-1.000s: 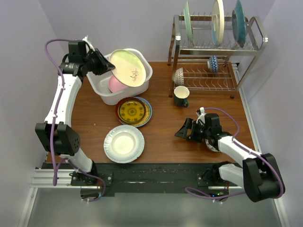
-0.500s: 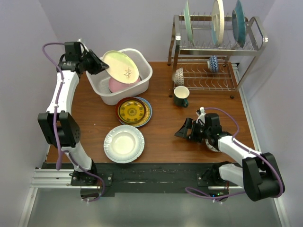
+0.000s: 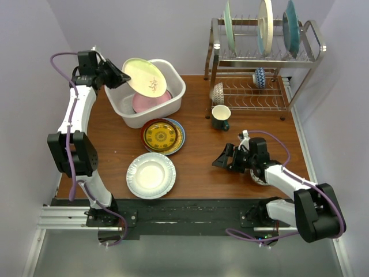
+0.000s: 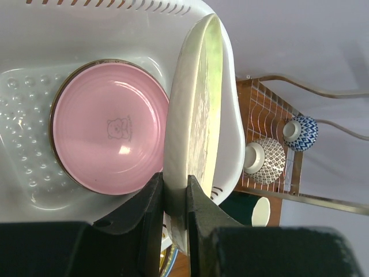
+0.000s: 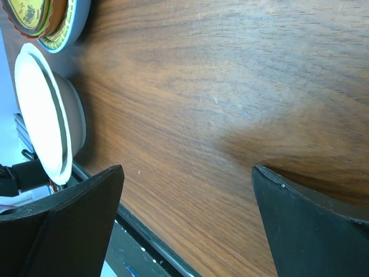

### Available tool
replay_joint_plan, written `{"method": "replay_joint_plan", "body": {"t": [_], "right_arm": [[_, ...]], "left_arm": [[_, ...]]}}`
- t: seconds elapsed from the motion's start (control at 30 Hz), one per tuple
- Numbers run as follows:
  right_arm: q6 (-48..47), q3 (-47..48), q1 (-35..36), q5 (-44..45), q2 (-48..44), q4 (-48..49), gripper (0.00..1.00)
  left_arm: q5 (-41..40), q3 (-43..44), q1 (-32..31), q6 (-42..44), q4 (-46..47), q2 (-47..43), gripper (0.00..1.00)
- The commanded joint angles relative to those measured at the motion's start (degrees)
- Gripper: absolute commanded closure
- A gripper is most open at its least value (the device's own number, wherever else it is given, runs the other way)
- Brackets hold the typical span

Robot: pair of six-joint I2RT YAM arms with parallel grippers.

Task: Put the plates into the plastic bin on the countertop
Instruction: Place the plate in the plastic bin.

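1. We see a countertop of reddish-brown grained wood; pale lilac walls close it in.
2. The plastic bin sits far left; a pink plate lies flat inside.
3. The left gripper is clenched on the rim of a glossy cream plate, which is tilted over the bin.
4. The right gripper hovers over bare wood; its fingers are spread wide and hold nothing.
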Motion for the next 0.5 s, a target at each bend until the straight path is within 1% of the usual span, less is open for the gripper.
{"method": "replay_joint_plan", "body": {"t": [0.0,0.17,0.47], "right_arm": [[-2.2,-1.5,0.3,2.2,2.3,-4.6,0.02],[-2.3,-1.2,0.3,2.0,3.1,-4.7,0.02],[-2.4,-0.8,0.3,1.5,4.9,-4.5,0.02]], "left_arm": [[3.1,0.6,0.7,-2.7,10.2,-0.6,1.0],[3.2,-0.4,0.7,-2.8,11.3,0.5,1.0],[6.0,-2.0,0.7,-5.0,14.4,3.6,1.0]]}}
